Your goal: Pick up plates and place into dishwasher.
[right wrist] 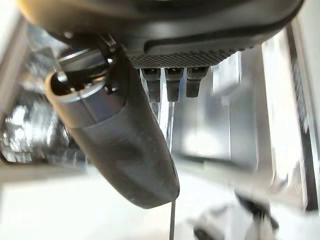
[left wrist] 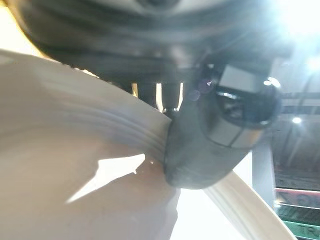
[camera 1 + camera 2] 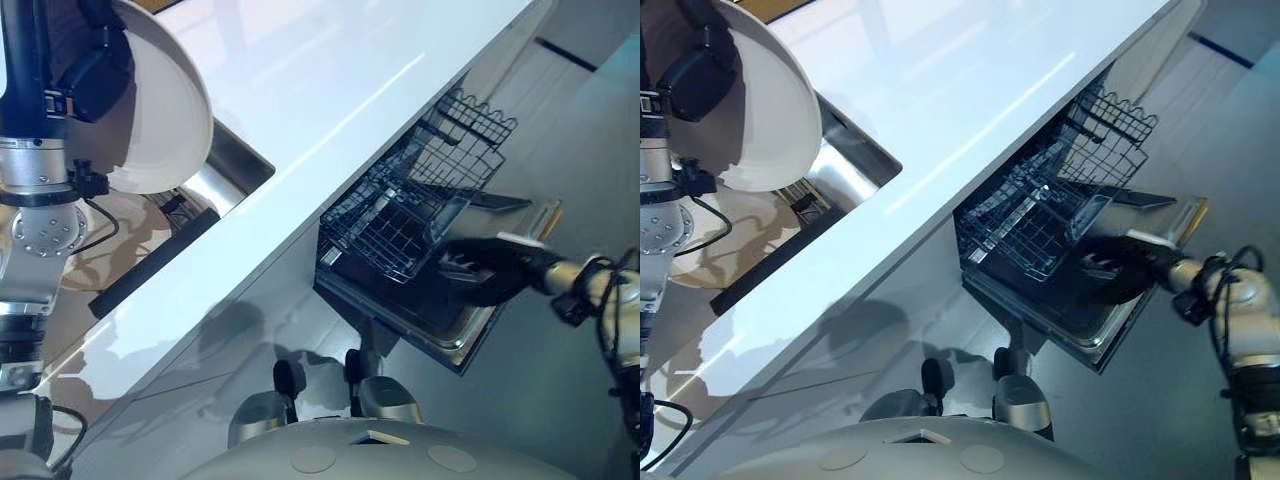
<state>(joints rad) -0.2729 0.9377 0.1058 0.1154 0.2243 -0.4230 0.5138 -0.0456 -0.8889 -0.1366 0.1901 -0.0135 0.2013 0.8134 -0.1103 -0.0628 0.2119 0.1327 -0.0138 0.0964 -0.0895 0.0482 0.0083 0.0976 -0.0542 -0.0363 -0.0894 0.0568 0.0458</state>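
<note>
A round white ceramic plate (image 3: 160, 110) with a plain glossy face is seen raised on edge, its rim tilted above the steel sink (image 3: 225, 170) set into the long glossy white countertop (image 3: 330, 110); no mark or pattern can be made out on it. Below the countertop's front edge a dishwasher is shown open, its dark wire rack (image 3: 410, 200) pulled out over the lowered steel-lined door (image 3: 470, 320); a grey floor (image 3: 1160, 420) lies beneath. The plate is held by the dark left hand (image 2: 210, 130), whose thumb is pressed onto the plate's face while fingers are curled behind the rim, so the plate is pinched between them, well apart from the rack. The dark right hand (image 3: 490, 268) is seen just beside the rack's outer corner, above the door; its fingers are held out straight, nothing being gripped between them.
</note>
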